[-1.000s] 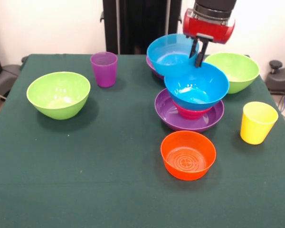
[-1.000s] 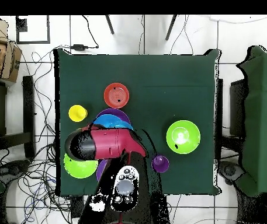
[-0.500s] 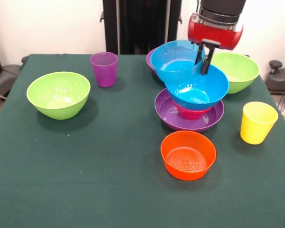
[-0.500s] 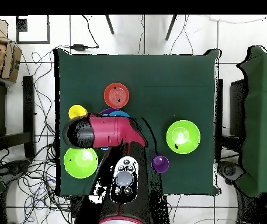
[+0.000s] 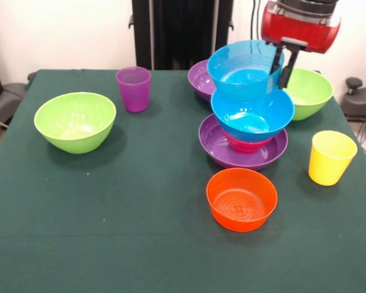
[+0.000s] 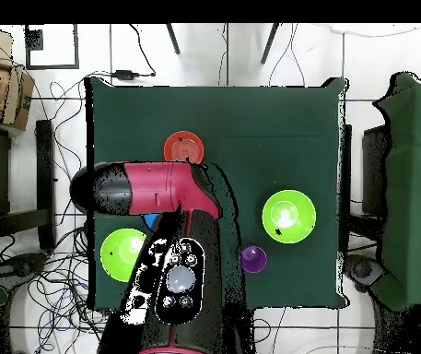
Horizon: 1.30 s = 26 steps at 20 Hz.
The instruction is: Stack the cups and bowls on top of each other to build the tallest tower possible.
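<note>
In the front view my gripper (image 5: 281, 67) is shut on the right rim of a blue bowl (image 5: 243, 67) and holds it in the air. Just below it stands the tower: a wide purple bowl (image 5: 213, 143) as base, a red-pink bowl (image 5: 244, 145) in it, and a second blue bowl (image 5: 256, 113) on top. An orange bowl (image 5: 241, 198) sits in front of the tower. The yellow cup (image 5: 331, 157) stands to its right and the purple cup (image 5: 133, 88) at the back left. From overhead, my arm (image 6: 154, 189) hides the tower and the yellow cup.
One lime green bowl (image 5: 75, 121) rests at the left, another lime green bowl (image 5: 306, 91) at the back right. A second purple bowl (image 5: 199, 77) lies behind the held bowl. The overhead view shows the orange bowl (image 6: 183, 147), a green bowl (image 6: 288, 215) and the purple cup (image 6: 253, 259).
My gripper has risen and moved right in the front view, carrying the blue bowl to above the tower. The purple bowl behind it has come further into sight.
</note>
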Available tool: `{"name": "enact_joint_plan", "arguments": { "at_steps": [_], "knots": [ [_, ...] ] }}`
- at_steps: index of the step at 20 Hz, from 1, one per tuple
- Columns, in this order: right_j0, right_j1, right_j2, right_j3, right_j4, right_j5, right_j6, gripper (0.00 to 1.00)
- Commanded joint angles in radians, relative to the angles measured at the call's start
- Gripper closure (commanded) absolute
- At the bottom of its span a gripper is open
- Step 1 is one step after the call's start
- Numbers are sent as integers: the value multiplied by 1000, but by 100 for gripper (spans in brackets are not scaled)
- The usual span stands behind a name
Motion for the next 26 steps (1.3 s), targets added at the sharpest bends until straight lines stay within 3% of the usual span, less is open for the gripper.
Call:
{"name": "enact_joint_plan", "arguments": {
  "at_steps": [1, 9, 16, 21, 26],
  "knots": [
    [37, 35, 21, -84, 11, 66, 150, 100],
    [24, 110, 32, -96, 14, -38, 144, 100],
    [27, 116, 30, -61, 15, -86, 152, 100],
    [42, 158, 22, -35, 16, -174, 188, 100],
    [51, 141, 16, 5, 24, -183, 185, 100]
  ]
}}
